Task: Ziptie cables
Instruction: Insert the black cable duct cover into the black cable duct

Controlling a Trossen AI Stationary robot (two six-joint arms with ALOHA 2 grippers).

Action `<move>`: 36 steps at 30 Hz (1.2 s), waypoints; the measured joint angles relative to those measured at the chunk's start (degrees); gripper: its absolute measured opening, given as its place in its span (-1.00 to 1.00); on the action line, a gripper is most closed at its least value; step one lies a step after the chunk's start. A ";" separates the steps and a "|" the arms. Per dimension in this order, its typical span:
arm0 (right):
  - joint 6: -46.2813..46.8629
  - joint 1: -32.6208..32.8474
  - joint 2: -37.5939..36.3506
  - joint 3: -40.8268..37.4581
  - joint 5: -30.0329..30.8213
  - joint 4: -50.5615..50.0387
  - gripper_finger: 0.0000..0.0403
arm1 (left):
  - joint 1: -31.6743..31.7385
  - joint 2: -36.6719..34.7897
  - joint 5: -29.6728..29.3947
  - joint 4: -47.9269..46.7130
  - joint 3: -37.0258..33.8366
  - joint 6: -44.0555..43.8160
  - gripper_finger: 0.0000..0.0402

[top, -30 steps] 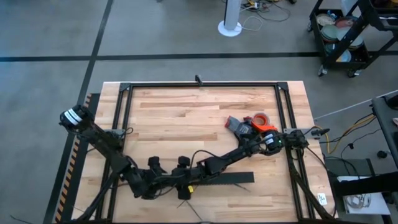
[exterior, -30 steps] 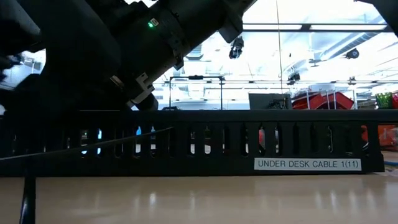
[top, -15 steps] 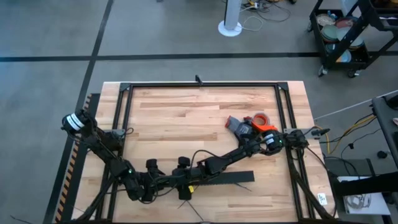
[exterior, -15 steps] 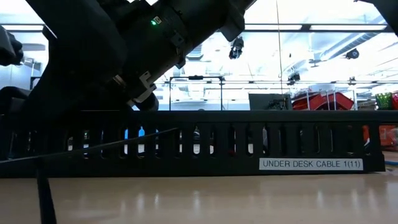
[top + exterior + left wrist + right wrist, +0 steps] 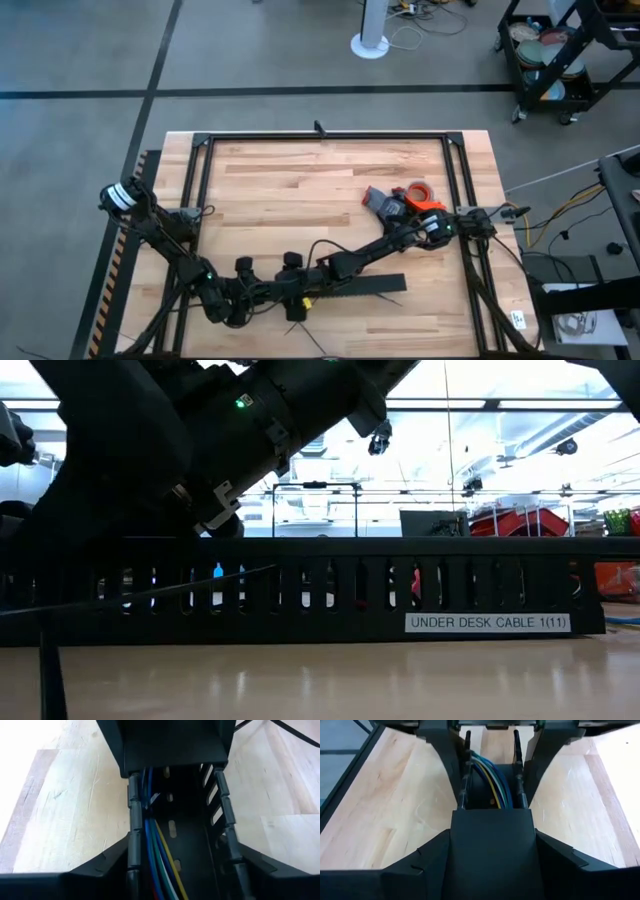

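Slightly leftward, the black duct (image 5: 350, 288) is shifted along the desk's (image 5: 300, 190) near edge. Coloured cables (image 5: 157, 845) lie inside it, straddled by both pincers; finger states cannot be told.

A grey concrete floor (image 5: 80, 60) crossed by dark tape lines (image 5: 300, 92) is seen around the table, with a wheeled cart (image 5: 555, 55) (loaded) far right.

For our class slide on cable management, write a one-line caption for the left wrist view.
Coloured wires running along the inside of a long black slotted plastic duct on the pale wooden table.
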 joint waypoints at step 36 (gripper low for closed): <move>-1.19 -0.30 4.27 9.20 0.90 -6.02 0.19 | 0.33 0.13 -1.74 0.02 -0.09 -0.63 0.13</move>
